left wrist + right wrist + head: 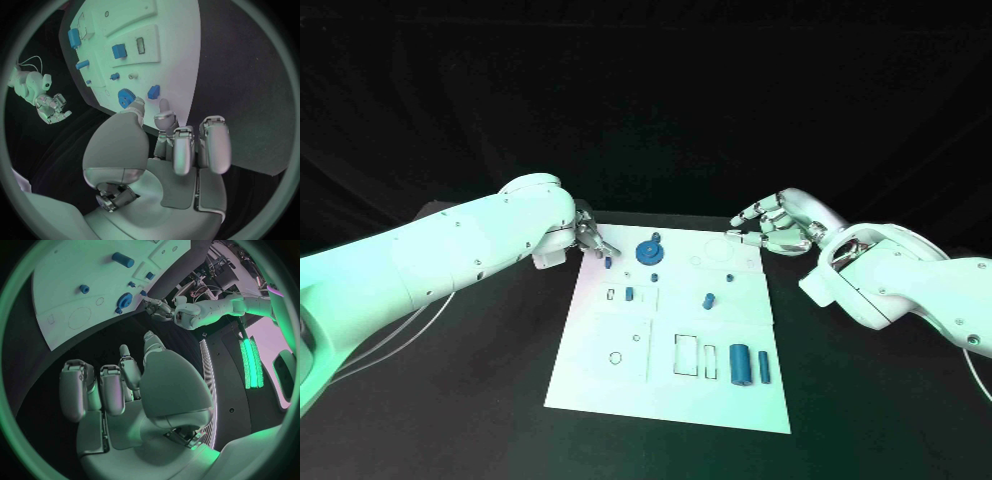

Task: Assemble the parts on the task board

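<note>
Parts (740, 363) lie and stand on the board (603, 385), a white plate at the middle of the black table (473, 400). Near the far edge sits a blue gear (651, 251); small pegs stand at mid-board, and two long blue blocks lie by the near right corner beside empty rectangular slots.

Handling: the parts appear to be small, rigid, light plastic pieces. Smooth faces may slip in a metal pinch. Grip the long blocks across their narrow sides, the gear by its rim or hub, and the pegs at the top. Light pieces are likely to tip or skid if nudged.

Left hand (586, 240): at the board's far left corner, just beside the gear; in the left wrist view (165, 150) fingers are partly curled and apart, holding nothing.

Right hand (780, 226): off the board's far right corner, above the table; in the right wrist view (122, 390) fingers are loosely curled and empty.

Surface: the board is flat, thin and probably loose, so side loads may shift it. The table around it is dark and matte. Black cloth backs the scene.
</note>
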Robot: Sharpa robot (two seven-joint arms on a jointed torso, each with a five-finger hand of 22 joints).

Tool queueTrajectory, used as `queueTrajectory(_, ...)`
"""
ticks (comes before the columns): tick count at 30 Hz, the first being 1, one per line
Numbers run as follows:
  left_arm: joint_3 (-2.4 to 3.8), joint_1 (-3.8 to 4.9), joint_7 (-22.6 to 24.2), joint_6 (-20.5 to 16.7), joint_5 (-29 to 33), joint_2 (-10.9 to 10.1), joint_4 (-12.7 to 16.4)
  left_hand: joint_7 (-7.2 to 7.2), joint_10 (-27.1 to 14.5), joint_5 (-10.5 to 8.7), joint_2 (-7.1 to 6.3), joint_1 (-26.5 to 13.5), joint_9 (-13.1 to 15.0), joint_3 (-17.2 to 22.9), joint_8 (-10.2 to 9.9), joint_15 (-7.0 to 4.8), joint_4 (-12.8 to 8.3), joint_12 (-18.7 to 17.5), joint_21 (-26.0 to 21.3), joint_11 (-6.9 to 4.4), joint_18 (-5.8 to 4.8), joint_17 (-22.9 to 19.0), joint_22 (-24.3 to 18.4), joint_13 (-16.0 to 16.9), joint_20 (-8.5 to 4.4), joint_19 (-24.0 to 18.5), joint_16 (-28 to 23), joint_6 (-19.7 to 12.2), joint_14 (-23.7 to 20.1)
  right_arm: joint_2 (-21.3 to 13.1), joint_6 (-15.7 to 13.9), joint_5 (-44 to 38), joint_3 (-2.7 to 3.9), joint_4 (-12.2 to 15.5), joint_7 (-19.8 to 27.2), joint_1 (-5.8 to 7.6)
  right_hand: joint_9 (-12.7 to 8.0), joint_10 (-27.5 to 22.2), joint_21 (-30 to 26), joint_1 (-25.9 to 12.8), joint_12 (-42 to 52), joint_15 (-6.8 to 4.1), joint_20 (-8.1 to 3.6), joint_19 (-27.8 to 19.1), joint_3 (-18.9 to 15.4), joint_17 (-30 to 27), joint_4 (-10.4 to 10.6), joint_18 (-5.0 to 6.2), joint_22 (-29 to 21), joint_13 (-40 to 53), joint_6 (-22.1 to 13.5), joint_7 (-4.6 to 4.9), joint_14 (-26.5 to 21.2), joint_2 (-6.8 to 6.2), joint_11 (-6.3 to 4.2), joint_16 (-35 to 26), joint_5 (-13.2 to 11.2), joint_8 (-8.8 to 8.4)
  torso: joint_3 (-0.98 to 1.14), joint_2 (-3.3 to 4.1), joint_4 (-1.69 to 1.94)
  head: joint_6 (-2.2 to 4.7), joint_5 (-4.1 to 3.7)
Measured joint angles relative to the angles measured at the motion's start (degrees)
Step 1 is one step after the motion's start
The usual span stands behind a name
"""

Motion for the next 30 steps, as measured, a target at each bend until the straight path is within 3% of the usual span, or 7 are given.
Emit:
queueTrajectory(14,-0.13,-0.04,0.0,1.66,0.11,0.05,-0.08,0.0,0.0,0.0,0.37,0.37,-0.19,-0.16,-0.23,0.0,-0.16,0.37,0.0,0.0,0.0,0.0,0.0,0.22,0.0,0.0,0.0,0.0,0.0,0.14,0.04,0.04,0.0,-0.07,0.05,-0.02,-0.01,0.0,0.0,0.0,0.0,0.0,0.0,0.0,-0.15,-0.01,-0.16,0.0,-0.01,0.0,0.0,0.0,0.0,0.0,0.0,0.0,0.0,0.0,-0.01,0.01,0.01,-0.19,0.01)
queueTrajectory(26,-0.19,-0.19,0.05,1.9,0.53,0.23,-0.32,0.02,0.0,0.0,2.34,2.34,-0.6,0.08,-0.46,0.0,-0.39,0.37,0.0,0.0,0.0,0.04,0.04,0.25,0.0,0.0,0.0,0.46,0.0,0.2,0.09,0.07,0.0,-0.09,0.11,-0.03,0.04,0.0,0.0,0.0,0.0,0.0,0.0,0.0,-0.15,-0.01,-0.15,0.0,-0.02,0.0,0.0,0.0,0.0,0.0,0.0,0.0,0.0,0.0,-0.01,0.03,-0.02,-0.23,0.18)
queueTrajectory(30,-0.19,-0.21,0.12,1.87,0.9,0.23,-0.35,0.02,0.0,0.0,3.74,3.74,-0.82,0.59,-0.79,0.0,-0.9,0.36,0.0,0.0,0.0,0.04,0.04,0.1,0.0,0.0,0.0,0.46,0.0,0.21,0.1,0.08,0.0,-0.09,0.13,-0.03,0.04,0.0,0.0,0.0,0.0,0.0,0.0,0.0,-0.15,-0.01,-0.15,0.0,-0.02,0.0,0.0,0.0,0.0,0.0,0.0,0.0,0.0,0.0,0.0,0.03,-0.02,-0.34,0.12)
